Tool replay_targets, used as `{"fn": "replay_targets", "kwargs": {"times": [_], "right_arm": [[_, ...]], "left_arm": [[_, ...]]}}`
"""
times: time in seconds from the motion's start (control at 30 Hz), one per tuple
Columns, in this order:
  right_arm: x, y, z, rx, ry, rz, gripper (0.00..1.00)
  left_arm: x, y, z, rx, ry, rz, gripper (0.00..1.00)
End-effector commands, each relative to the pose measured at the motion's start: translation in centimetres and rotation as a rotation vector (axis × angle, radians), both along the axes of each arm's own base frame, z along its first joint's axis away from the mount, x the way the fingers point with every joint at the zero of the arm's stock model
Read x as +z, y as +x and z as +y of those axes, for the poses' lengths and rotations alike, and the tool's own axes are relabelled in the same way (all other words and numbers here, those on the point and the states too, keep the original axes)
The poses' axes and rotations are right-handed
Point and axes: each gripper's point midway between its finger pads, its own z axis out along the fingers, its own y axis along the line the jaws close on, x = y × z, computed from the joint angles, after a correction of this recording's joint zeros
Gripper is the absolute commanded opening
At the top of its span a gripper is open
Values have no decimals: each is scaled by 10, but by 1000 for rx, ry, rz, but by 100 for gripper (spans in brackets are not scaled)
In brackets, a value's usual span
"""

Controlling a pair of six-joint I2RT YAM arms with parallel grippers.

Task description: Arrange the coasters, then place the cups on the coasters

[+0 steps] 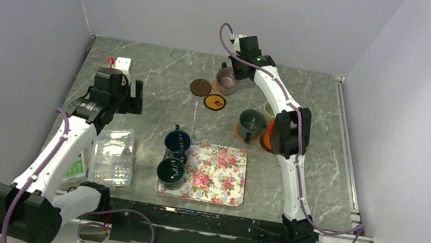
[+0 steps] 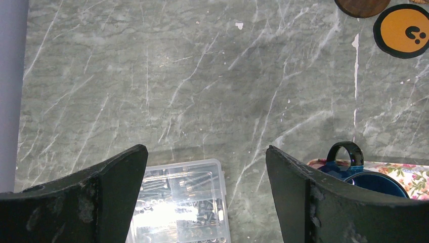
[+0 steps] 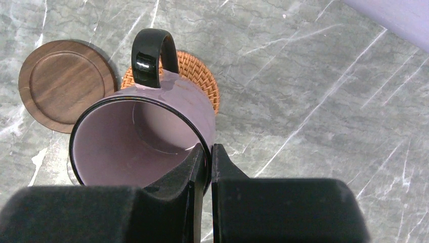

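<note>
My right gripper is shut on the rim of the mauve cup, one finger inside and one outside. The cup hangs over the tan woven coaster; whether it touches I cannot tell. Beside it lies the dark brown coaster, and in front of that the black coaster with the orange face. My left gripper is open and empty, above the table's left side. A navy cup and a dark green cup stand at the left edge of the floral tray.
Another dark green cup, a pale cream cup and an orange cup, half hidden by my right arm, stand right of centre. A clear plastic box of screws lies under my left gripper.
</note>
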Motion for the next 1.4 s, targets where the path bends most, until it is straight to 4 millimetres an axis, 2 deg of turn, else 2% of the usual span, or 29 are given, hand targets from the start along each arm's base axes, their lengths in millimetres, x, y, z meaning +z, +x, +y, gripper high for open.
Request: {"fn": "replay_targets", "kwargs": {"times": [0.0, 0.3, 0.6, 0.9, 1.37], "right_arm": [[65, 20, 11, 15, 91, -164, 0], [84, 22, 13, 19, 109, -203, 0], [73, 27, 13, 14, 101, -200, 0], [76, 29, 16, 18, 114, -214, 0], [54, 29, 15, 24, 101, -171, 0]], "left_arm": [[20, 7, -1, -1, 3, -58, 94], [20, 7, -1, -2, 2, -58, 94], [19, 7, 0, 0, 4, -57, 94], [19, 7, -1, -2, 5, -55, 94], [19, 7, -1, -3, 4, -55, 94]]}}
